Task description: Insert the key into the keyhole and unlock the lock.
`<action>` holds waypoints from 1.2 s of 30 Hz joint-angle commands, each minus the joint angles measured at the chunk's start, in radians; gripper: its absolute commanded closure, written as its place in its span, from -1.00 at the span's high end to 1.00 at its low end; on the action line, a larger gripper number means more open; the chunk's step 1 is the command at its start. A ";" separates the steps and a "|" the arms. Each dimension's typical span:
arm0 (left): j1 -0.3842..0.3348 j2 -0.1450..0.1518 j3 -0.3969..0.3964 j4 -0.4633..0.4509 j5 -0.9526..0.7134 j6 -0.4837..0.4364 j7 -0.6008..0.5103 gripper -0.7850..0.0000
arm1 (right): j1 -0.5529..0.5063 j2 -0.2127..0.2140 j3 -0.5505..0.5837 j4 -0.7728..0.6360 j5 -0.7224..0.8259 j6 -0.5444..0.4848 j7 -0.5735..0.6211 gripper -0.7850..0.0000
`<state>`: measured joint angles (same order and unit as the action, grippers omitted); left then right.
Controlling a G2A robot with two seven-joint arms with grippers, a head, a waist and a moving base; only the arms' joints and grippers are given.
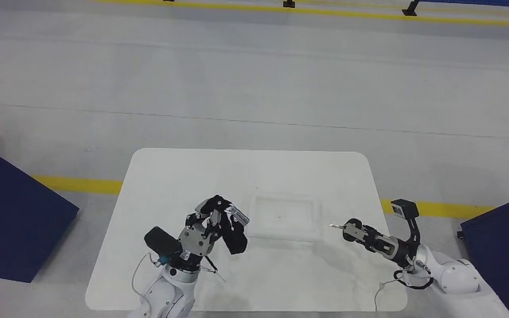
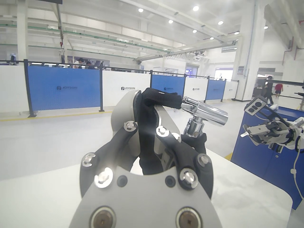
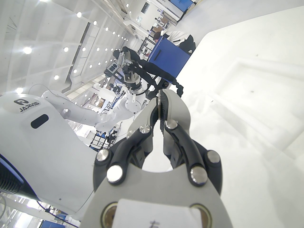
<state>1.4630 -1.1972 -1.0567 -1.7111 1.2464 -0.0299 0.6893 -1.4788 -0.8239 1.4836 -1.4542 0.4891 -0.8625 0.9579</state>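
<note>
A small, stiff metal key and a long, flexible lock are in play, both held up off the table. My left gripper, at centre of the left wrist frame, is clamped on the lock. It is a black fabric-sleeved lock with a polished chrome barrel at its end, which I judge dense for its size and slippery. The hold belongs on the sleeve beside the barrel, leaving the barrel end free. My right gripper is pinched flat on the key, a thin, light blade that would likely twist between the pads if pushed off-axis. In the top view the key tip points left toward the lock, well apart from it. The keyhole may sit in the barrel's end face, but I can't make it out clearly.
</note>
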 commanded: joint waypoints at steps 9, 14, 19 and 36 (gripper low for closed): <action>0.134 -0.032 0.076 -0.110 -0.024 0.301 -0.070 -1.00 | 0.000 0.000 0.000 0.000 0.000 0.000 0.000 -1.00; 0.152 -0.046 0.102 -0.100 -0.016 0.365 -0.049 -1.00 | 0.000 0.000 0.000 0.000 0.000 0.000 0.000 -1.00; 0.140 -0.060 0.116 -0.070 -0.046 0.358 -0.011 -1.00 | 0.000 0.000 0.000 0.000 0.000 0.000 0.000 -1.00; 0.121 -0.074 0.132 -0.047 -0.118 0.249 0.019 -1.00 | -0.016 -0.012 -0.054 -0.054 0.108 0.070 -0.016 -1.00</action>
<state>1.5827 -1.2724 -0.9196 -1.7615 1.1354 0.2631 0.6988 -1.4952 -0.8350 1.4368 -1.5040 0.5726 -0.8000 0.9329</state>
